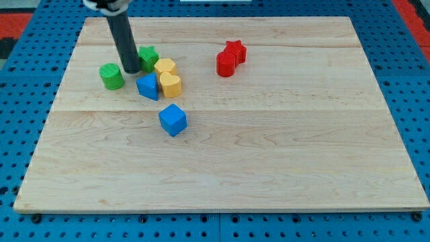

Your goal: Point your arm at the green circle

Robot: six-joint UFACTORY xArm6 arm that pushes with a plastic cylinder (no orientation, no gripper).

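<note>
The green circle (111,75) is a short green cylinder at the view's upper left on the wooden board (269,148). My tip (131,69) is the lower end of the dark rod, just right of the green circle, with a small gap between them. A green star-like block (148,58) sits just right of the tip, partly hidden by the rod. A blue triangular block (148,86) lies below and right of the tip.
Two yellow blocks (165,66) (170,85) sit right of the blue triangular block. A blue cube (173,119) lies lower down. A red star (236,50) and a red cylinder (226,63) sit at the upper middle. Blue pegboard (20,101) surrounds the board.
</note>
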